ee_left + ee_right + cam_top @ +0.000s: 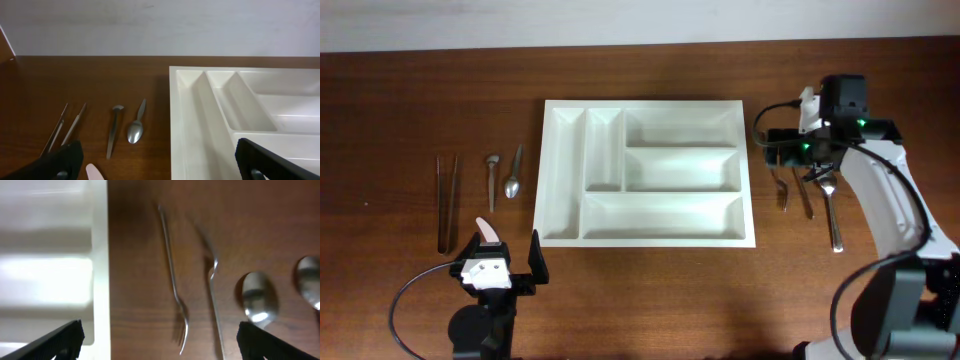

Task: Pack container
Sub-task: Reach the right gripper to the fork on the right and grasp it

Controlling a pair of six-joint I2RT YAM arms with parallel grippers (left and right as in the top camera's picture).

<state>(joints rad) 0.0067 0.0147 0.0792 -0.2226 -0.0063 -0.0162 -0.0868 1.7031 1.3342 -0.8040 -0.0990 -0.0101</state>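
White container (650,243) is laid flat on the wooden counter (410,100), with two narrow compartments at its left end and three long ones to their right. All cutlery is seen outside the container. Left of the container, a pair of thin dark sticks (447,200) is laid farthest out. A small metal utensil (492,180) and a small spoon (515,172) are laid nearer, apart from its rim. Right of the container, a fork (175,280) is laid close to its rim. A second slim utensil (214,290), blurred, is laid beside it, and a spoon (257,297) beyond. Left end effector (508,258) is held wide open near the container's left corner on the robot's side, nothing gripped. Right end effector (160,342) is held open over the fork just right of the container, nothing between its fingers.
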